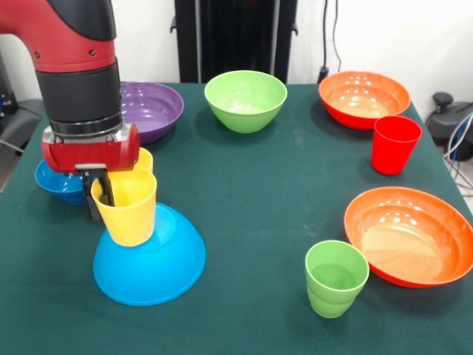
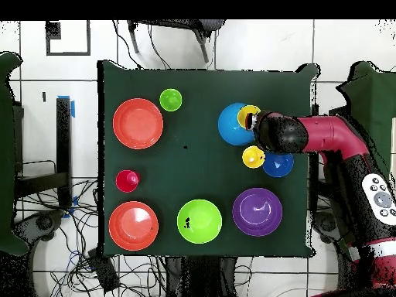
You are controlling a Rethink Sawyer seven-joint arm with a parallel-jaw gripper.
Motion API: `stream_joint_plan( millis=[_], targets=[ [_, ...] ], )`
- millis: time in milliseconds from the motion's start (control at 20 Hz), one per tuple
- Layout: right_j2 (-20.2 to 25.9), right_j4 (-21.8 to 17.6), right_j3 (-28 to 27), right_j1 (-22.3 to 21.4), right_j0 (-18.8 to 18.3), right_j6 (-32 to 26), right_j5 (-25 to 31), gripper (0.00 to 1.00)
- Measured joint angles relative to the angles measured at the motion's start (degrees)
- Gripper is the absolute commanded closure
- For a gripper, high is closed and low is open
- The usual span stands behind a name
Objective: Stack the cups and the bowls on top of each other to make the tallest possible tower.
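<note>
The gripper (image 1: pixel 102 194) pinches the rim of a yellow cup (image 1: pixel 127 207) standing upright on the overturned light-blue bowl (image 1: pixel 151 262) near one table (image 1: pixel 251 192) edge (a second yellow cup (image 2: pixel 253 157) and the dark-blue bowl (image 2: pixel 278 164) sit just behind). Other bowls and cups lie scattered, unstacked.

Red and black robot gripper (image 1: pixel 101 198) clamping the rim of a glossy yellow plastic cup (image 1: pixel 130 208), upright on an overturned large light-blue plastic bowl (image 1: pixel 151 260), dark green table (image 1: pixel 251 207)

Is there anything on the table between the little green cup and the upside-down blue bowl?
No. In the front view, only bare green cloth lies between the green cup and the inverted light-blue bowl; the overhead view shows the same.
</note>
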Motion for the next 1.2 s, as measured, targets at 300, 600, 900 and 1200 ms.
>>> stream_joint_plan(
  millis=[300, 600, 900, 1200],
  targets=[
    [0.0, -0.1, -2.2, 0.7, 1.7, 0.0, 0.0, 1.00],
    [0.0, -0.1, -3.4, 1.2, 2.1, 0.0, 0.0, 1.00],
    [0.0, 0.0, -3.4, 1.2, 2.2, 0.0, 0.0, 1.00],
    [0.0, 0.2, -3.5, 1.3, 2.2, 0.0, 0.9, 1.00]
  ],
)
